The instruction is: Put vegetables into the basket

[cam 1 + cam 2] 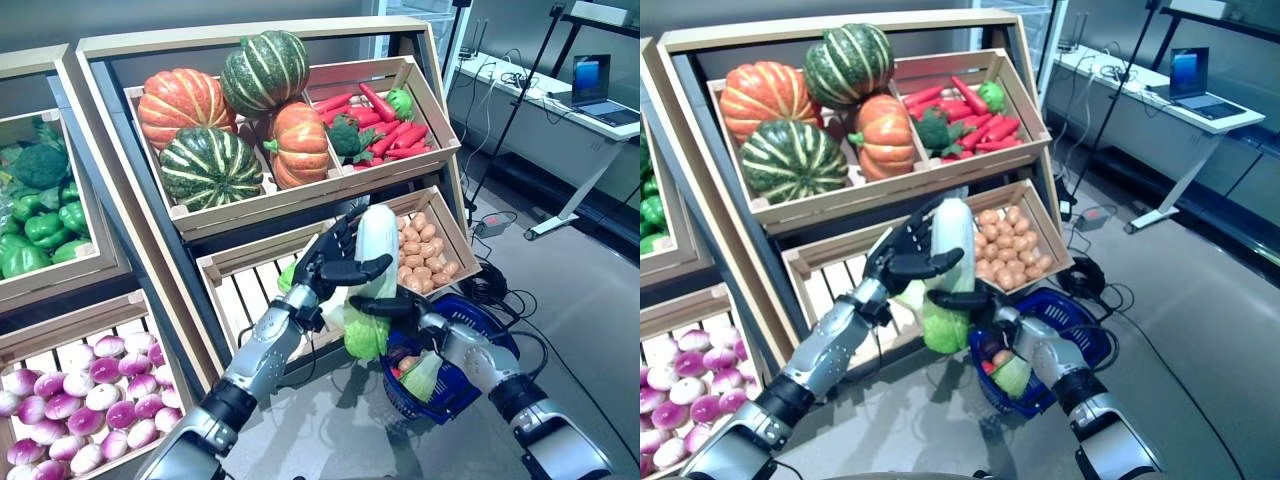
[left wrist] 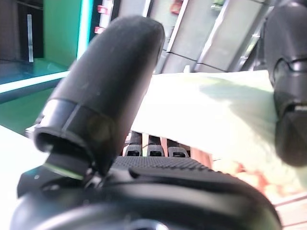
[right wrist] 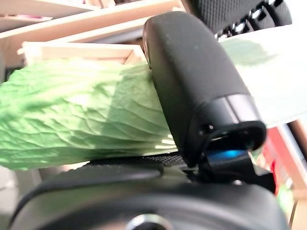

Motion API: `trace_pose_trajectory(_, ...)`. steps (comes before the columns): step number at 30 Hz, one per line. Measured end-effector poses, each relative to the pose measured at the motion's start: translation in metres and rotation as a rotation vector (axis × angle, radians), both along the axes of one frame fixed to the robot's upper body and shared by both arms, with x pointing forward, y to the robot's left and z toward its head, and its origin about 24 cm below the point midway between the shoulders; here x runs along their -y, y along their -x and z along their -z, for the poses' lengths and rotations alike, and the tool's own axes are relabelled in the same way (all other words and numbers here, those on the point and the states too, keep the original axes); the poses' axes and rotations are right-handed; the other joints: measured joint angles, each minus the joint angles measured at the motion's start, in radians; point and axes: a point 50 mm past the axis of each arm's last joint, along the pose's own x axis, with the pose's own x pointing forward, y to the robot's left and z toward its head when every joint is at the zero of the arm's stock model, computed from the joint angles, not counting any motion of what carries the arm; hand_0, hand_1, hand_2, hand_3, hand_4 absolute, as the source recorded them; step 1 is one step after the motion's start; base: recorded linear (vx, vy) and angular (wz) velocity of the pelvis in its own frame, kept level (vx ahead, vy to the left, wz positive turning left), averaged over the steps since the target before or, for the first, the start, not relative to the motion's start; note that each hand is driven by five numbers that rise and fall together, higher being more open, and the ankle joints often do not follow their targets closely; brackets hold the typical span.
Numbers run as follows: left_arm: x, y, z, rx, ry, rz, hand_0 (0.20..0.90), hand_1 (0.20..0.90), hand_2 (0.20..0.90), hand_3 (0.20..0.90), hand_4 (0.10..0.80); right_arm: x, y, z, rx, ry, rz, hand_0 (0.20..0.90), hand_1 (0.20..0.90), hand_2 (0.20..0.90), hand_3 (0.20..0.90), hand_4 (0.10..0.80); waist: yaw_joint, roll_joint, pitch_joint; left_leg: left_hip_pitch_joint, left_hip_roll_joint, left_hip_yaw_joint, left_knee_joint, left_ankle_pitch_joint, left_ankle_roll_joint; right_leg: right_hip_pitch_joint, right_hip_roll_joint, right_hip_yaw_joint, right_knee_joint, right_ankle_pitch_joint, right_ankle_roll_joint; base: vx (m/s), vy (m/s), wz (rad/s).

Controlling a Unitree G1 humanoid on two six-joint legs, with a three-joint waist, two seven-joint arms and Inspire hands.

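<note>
Both of my hands are on one napa cabbage [image 1: 375,262], which I hold in the air in front of the lower shelf crates, just left of the blue basket [image 1: 489,330] on the floor. My left hand [image 1: 335,262] is opening at the pale white stalk end, fingers and thumb spread about it, as the left wrist view shows with the thumb lying across the smooth stem. My right hand [image 1: 400,308] clasps the leafy green end lower down, thumb pressed over the crinkled leaves. The cabbage stands nearly upright, its long axis running up and down with a slight lean, white base at the top and far, green head pointing down and near. I judge it moderately heavy for its size, firm and rather slick along the stalk, soft and easily bruised at the leaves, so the stalk is the better place to bear the weight. The basket already holds some produce, including another pale green piece [image 1: 423,378], and sits just right of and below the cabbage. To finish, I expect to swing the green end rightward over the rim and lower it in lengthwise.
</note>
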Motion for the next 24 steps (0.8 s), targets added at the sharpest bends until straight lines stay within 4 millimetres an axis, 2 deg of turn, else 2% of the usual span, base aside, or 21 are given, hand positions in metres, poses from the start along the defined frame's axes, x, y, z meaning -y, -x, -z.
trace_pose_trajectory(5, -0.004, 0.007, 0.01, -0.018, -0.039, -0.002, 0.9, 0.9, 0.9, 0.9, 0.8, 0.03, 0.025, 0.026, -0.09, -0.02, 0.169, 0.3, 0.3, 0.3, 0.3, 0.4, 0.003, 0.005, -0.002, -0.006, 0.0, 0.002, 0.0, 0.0, 0.0, -0.006, 0.0, 0.001, 0.0, 0.0, 0.0, 0.018, -0.04, -0.01)
trace_pose_trajectory(9, -0.011, 0.008, 0.015, -0.023, -0.075, -0.025, 0.9, 0.9, 0.9, 0.9, 0.8, 0.045, 0.037, 0.035, -0.104, -0.042, 0.263, 0.3, 0.3, 0.3, 0.3, 0.4, 0.002, 0.005, -0.002, -0.006, 0.0, 0.005, 0.0, 0.0, 0.0, -0.009, 0.001, 0.004, 0.0, 0.0, 0.0, 0.01, -0.041, -0.02)
trace_pose_trajectory(15, -0.025, 0.01, 0.02, -0.023, -0.13, -0.093, 0.9, 0.9, 0.9, 0.9, 0.8, 0.058, 0.044, 0.038, -0.088, -0.042, 0.328, 0.3, 0.3, 0.3, 0.3, 0.4, -0.007, 0.005, -0.002, -0.006, 0.001, 0.01, 0.0, 0.0, 0.0, -0.01, 0.001, 0.007, 0.0, 0.001, 0.001, 0.015, -0.047, -0.02)
trace_pose_trajectory(17, -0.035, 0.01, 0.022, 0.004, -0.247, -0.147, 0.9, 0.9, 0.9, 0.9, 0.8, 0.066, 0.048, 0.039, -0.083, -0.045, 0.366, 0.3, 0.3, 0.3, 0.3, 0.4, -0.012, 0.006, -0.002, -0.006, 0.001, 0.012, 0.0, 0.0, 0.0, -0.011, 0.001, 0.009, 0.0, 0.001, 0.001, 0.017, -0.08, -0.02)
trace_pose_trajectory(19, -0.056, 0.01, 0.024, 0.073, -0.513, -0.214, 0.9, 0.9, 0.9, 0.9, 0.8, 0.073, 0.051, 0.039, -0.066, -0.046, 0.406, 0.3, 0.3, 0.3, 0.3, 0.4, -0.022, 0.006, -0.002, -0.008, 0.003, 0.015, 0.0, 0.0, 0.0, -0.014, 0.002, 0.012, -0.001, 0.001, 0.001, 0.003, -0.095, -0.04)
trace_pose_trajectory(22, -0.084, 0.011, 0.023, 0.119, -0.723, -0.29, 0.9, 0.9, 0.9, 0.9, 0.8, 0.089, 0.061, 0.041, -0.051, -0.047, 0.498, 0.3, 0.3, 0.3, 0.3, 0.4, -0.023, 0.007, -0.001, -0.016, 0.004, 0.022, 0.0, 0.0, 0.0, -0.026, 0.003, 0.019, -0.001, 0.002, 0.001, 0.003, -0.076, -0.08)
trace_pose_trajectory(24, -0.099, 0.013, 0.026, 0.107, -0.774, -0.355, 0.9, 0.9, 0.9, 0.9, 0.8, 0.1, 0.07, 0.044, -0.062, -0.045, 0.572, 0.3, 0.3, 0.3, 0.3, 0.4, -0.023, 0.007, -0.001, -0.016, 0.004, 0.023, 0.0, 0.0, 0.0, -0.026, 0.003, 0.019, -0.001, 0.002, 0.001, 0.039, -0.109, -0.01)
